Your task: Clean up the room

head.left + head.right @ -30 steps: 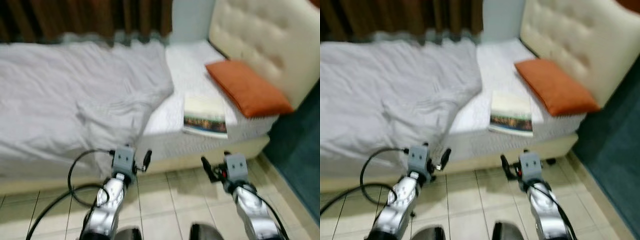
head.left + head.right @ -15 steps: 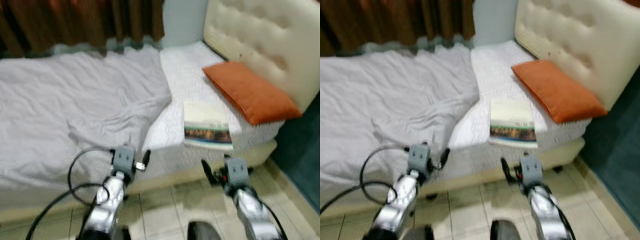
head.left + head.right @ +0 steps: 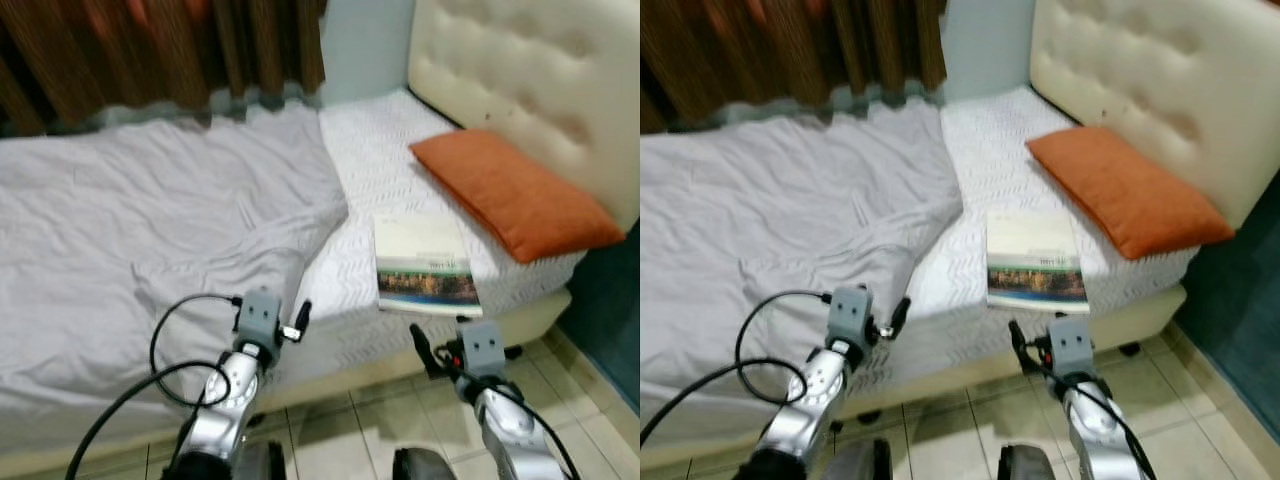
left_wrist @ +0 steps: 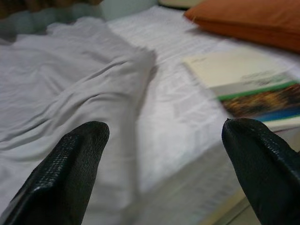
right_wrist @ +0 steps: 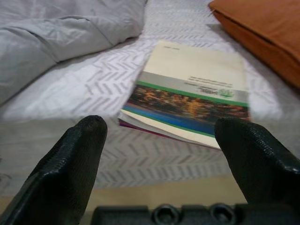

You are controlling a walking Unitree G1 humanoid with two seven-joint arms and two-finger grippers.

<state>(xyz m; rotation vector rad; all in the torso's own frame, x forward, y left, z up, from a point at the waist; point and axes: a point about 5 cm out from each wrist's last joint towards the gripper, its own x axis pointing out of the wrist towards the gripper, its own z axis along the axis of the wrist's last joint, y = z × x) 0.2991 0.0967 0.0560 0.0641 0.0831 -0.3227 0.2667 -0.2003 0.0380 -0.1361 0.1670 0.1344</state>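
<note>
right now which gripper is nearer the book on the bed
Right. The right gripper sits just below the book at the mattress edge; the left gripper is off to the book's left, by the grey blanket.

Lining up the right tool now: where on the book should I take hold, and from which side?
Probably the near short edge of the book, reached straight ahead by the open right tool. The book lies flat on the mattress, and that edge sticks slightly past the bed's side, so one finger could slide beneath.

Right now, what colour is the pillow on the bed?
Orange. The pillow lies by the headboard, beside the book; the right eye view shows it best.
</note>
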